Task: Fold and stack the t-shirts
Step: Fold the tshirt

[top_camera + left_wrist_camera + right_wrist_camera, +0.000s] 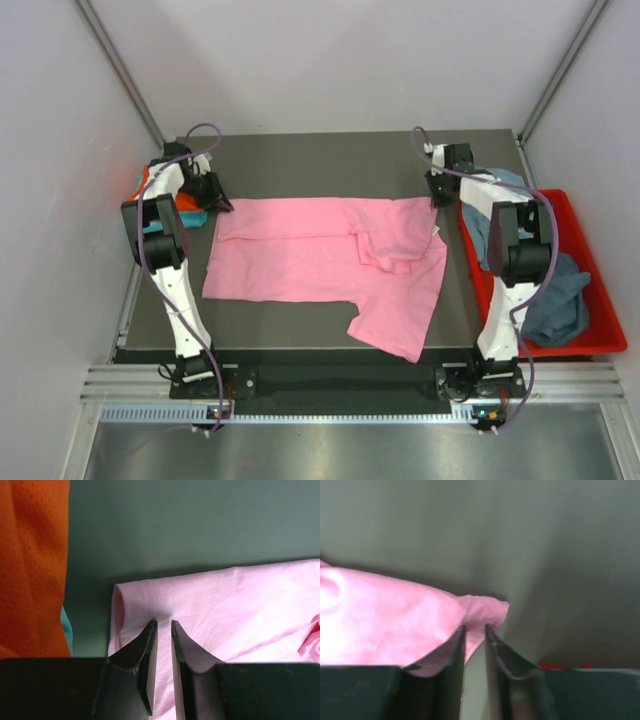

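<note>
On the far side of the counter, left gripper and right gripper are each at a far corner of the spread pink t-shirt, seemingly to carry that edge forward into a fold.

Left wrist view: the frame edge is cutting off the orange t-shirt, which is hiding all but a sliver of the teal t-shirt. Right wrist view is blurring the pink t-shirt, but it's showing that the right gripper is not yet clamping the corner. Overhead, the right arm is covering part of the grey-blue t-shirts in the red bin.
</note>
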Robot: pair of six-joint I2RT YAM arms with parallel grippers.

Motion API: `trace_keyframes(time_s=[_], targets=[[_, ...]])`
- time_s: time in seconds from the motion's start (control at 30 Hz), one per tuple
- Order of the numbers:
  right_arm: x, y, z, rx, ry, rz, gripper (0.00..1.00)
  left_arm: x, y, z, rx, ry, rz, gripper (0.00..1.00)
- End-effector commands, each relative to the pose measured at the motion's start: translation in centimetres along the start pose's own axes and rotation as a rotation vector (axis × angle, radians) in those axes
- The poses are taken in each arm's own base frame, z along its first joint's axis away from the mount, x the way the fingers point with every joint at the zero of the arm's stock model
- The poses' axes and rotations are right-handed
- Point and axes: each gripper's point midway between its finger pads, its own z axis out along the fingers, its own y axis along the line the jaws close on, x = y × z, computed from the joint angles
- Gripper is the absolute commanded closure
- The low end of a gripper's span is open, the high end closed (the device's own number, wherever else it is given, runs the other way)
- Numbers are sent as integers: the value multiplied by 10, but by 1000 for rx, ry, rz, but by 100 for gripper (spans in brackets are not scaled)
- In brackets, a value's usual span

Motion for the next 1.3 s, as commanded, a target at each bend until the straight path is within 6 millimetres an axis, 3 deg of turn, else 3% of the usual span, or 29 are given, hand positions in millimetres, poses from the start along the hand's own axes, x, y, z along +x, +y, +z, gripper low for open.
trace_keyframes(time_s=[0.0, 0.3, 0.63, 0.93, 1.1, 1.2, 1.27], targets=[[-18, -1, 11, 13, -32, -35, 82, -3, -5, -9, 3, -18, 17, 78], [-33, 1, 34, 13, -17, -57, 100, 0, 6, 0, -31, -1, 17, 78], [-49, -12, 41, 81, -47, -58, 100, -17, 24, 16, -117, -25, 43, 77], [-58, -18, 54, 109, -65, -70, 100, -30, 27, 43, -160, -28, 107, 76], [-62, -19, 59, 115, -75, -73, 100, -40, 19, 50, -169, -51, 146, 75], [-61, -19, 59, 115, -73, -77, 100, -58, 8, 38, -192, -103, 202, 76], [-60, -19, 58, 112, -73, -79, 100, -71, -3, 14, -239, -161, 233, 75]])
